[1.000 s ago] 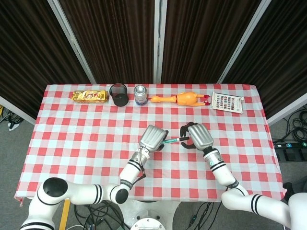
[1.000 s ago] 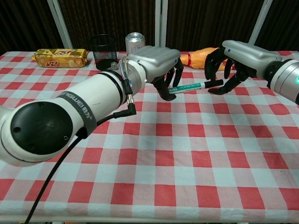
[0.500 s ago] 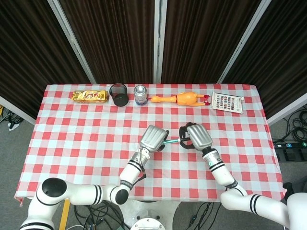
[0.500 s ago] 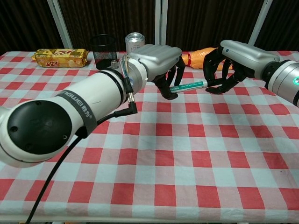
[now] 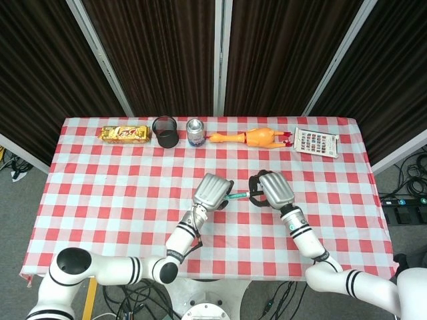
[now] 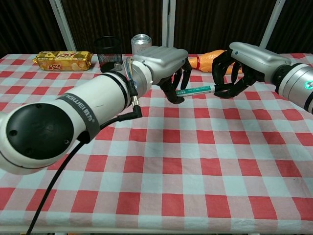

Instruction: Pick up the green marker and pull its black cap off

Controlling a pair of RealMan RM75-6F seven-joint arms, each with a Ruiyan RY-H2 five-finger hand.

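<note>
Chest view, green marker (image 6: 194, 90) between left robot hand (image 6: 164, 61), right robot hand (image 6: 240, 61)

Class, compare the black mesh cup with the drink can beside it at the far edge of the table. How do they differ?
The mesh cup is black and see-through; the can is silvery with a solid wall. The cup is open at the top; the can is closed. The cup looks wider. Both stand upright on the checked tablecloth, side by side.

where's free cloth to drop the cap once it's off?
Near the front table edge, below both arms, is bare. So is the left side, between the snack bar and that edge. The back row is crowded: pen cup, can, rubber chicken, card.
</note>
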